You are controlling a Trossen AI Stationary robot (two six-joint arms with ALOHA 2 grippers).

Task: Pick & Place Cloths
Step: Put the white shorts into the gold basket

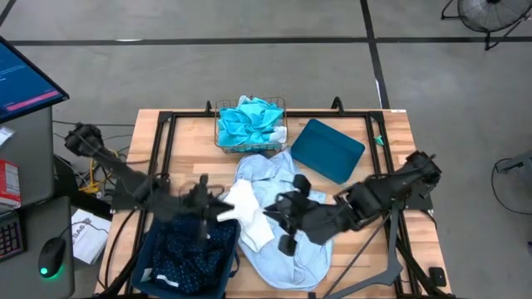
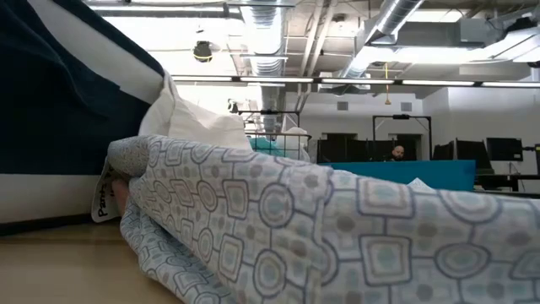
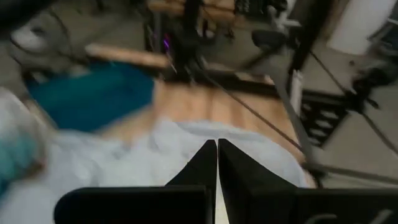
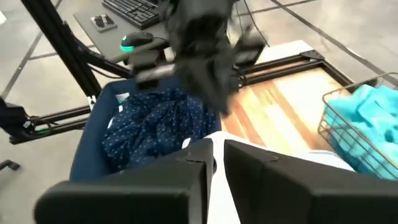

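Two grippers meeting over white soft cloth at desk centre, probably for a handover or spread. Left gripper fingers pressed shut, empty. Right gripper fingers narrow, white fabric between them; hold unconfirmed. Lying on pale blue patterned garment. Navy dotted cloth binned near-left, turquoise cloth in wire basket. Both arms reaching inward, well above the desk.
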